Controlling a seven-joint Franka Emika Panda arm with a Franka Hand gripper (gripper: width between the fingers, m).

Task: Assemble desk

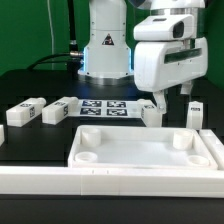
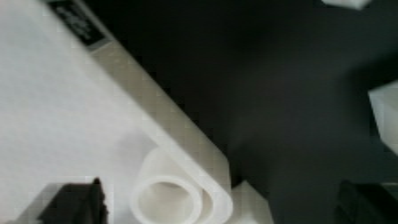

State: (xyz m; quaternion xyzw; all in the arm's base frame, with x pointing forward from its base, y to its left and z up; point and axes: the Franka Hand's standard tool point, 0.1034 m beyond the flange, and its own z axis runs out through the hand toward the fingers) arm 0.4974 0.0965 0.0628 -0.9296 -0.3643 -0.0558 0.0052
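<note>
Black work table (image 1: 40, 150) under a green backdrop, as logged from my remote station.

1. Arm base (image 1: 105, 45), white, stood at the far middle of the table.
2. Border rail (image 1: 60, 185), long and white, ran along the near edge.
3. Tabletop (image 1: 130, 130), a white tray with a raised rim, lay flat just behind the rail, toward the exterior view's right.
4. Gripper (image 1: 172, 98) hung above the table behind the tabletop's far rim. I saw its jaws spread wide with nothing between them. In the wrist view its dark fingers (image 2: 71, 203) showed at two corners of the picture.
5. Marker board (image 1: 105, 107) lay flat in front of the base.
6. Leg (image 1: 28, 112) and leg (image 1: 60, 110) lay on the exterior view's left of the board. Leg (image 1: 150, 112) lay on its right, and leg stood on end further right, near the gripper.
7. Corner socket (image 2: 169, 197), round, sat in the tabletop under the wrist camera.
</note>
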